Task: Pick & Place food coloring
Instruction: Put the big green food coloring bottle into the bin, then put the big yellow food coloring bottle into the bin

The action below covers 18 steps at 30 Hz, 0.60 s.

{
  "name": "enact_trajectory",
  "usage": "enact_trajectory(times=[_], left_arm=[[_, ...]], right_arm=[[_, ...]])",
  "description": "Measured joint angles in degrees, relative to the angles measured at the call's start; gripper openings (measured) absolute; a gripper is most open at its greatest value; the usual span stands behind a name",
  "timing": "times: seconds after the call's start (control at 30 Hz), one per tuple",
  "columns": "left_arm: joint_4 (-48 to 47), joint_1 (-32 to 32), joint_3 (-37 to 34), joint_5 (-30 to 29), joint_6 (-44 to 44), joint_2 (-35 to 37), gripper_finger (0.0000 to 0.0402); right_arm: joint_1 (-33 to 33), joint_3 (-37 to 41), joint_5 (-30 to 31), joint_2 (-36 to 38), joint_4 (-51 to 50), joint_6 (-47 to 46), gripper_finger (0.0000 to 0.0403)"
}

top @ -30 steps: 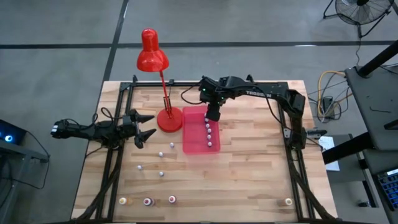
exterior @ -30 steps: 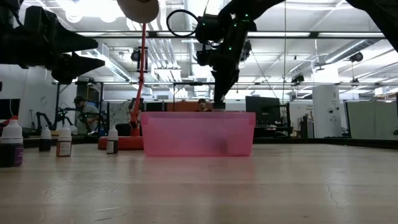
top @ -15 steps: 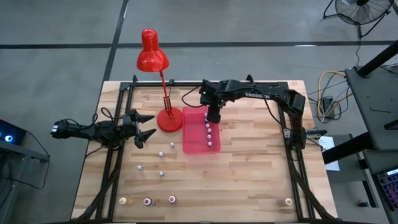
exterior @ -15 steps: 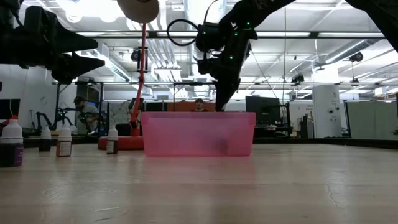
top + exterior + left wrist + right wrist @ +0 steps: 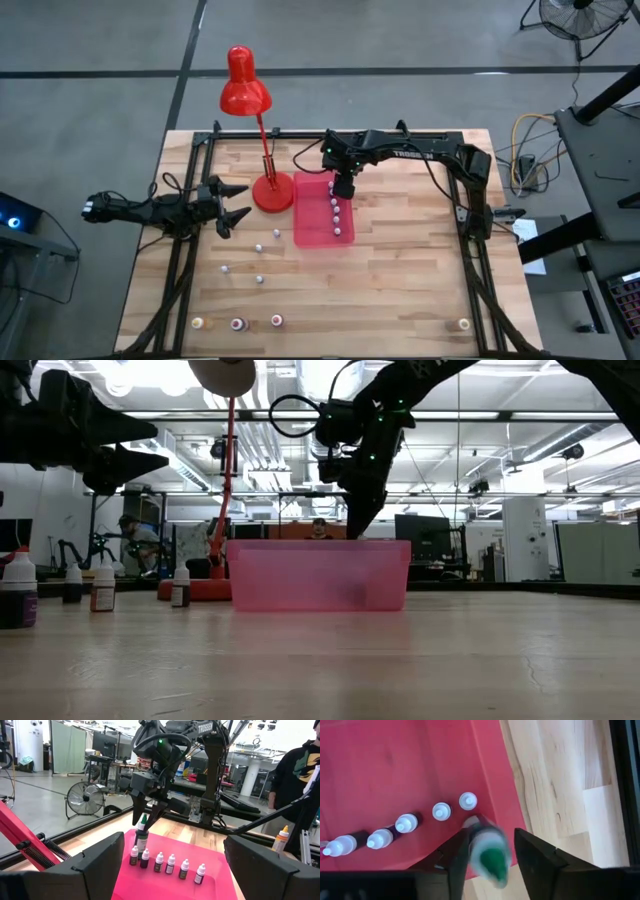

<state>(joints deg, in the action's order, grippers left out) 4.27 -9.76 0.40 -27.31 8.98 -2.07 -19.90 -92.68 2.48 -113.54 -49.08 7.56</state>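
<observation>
**Green-capped bottle at the tray's far end, between the right gripper's fingers**

One wooden table (image 5: pixel 400 280) carries two dark arms, one red lamp (image 5: pixel 250 110) and one pink tray (image 5: pixel 312 215). The left arm lies along the table's left edge, its left gripper (image 5: pixel 236 201) spread wide and holding nothing, well apart from the tray. The right arm reaches in from the right side, and the right gripper (image 5: pixel 341 186) hangs over the tray's far end, pointing down.

In the left wrist view a green-capped food coloring bottle (image 5: pixel 142 834) stands upright between the right gripper's fingers (image 5: pixel 161 811), which are parted around it; I cannot tell whether they are touching it. Beside it, inside the tray, six bottles (image 5: pixel 170 863) stand in a row along one wall.

Outside the tray, the high view shows four small bottles (image 5: pixel 259 247) scattered on the boards left of it, three more (image 5: pixel 237 324) in a line by the near edge, and one alone (image 5: pixel 464 323) near the right corner.
</observation>
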Motion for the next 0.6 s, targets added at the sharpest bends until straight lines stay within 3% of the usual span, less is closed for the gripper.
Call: enact_trajectory(times=[0.33, 0.6], left_arm=[[0.0, 0.0, 0.0, 0.0, 0.0, 0.0, 0.0314], [0.0, -0.04, 0.0, 0.0, 0.0, 0.0, 0.0314]], right_arm=[[0.0, -2.5, 0.14, 0.34, -0.58, -1.53, 0.0198], [0.96, -14.15, 0.74, 1.3, -12.79, -5.88, 0.0209]])
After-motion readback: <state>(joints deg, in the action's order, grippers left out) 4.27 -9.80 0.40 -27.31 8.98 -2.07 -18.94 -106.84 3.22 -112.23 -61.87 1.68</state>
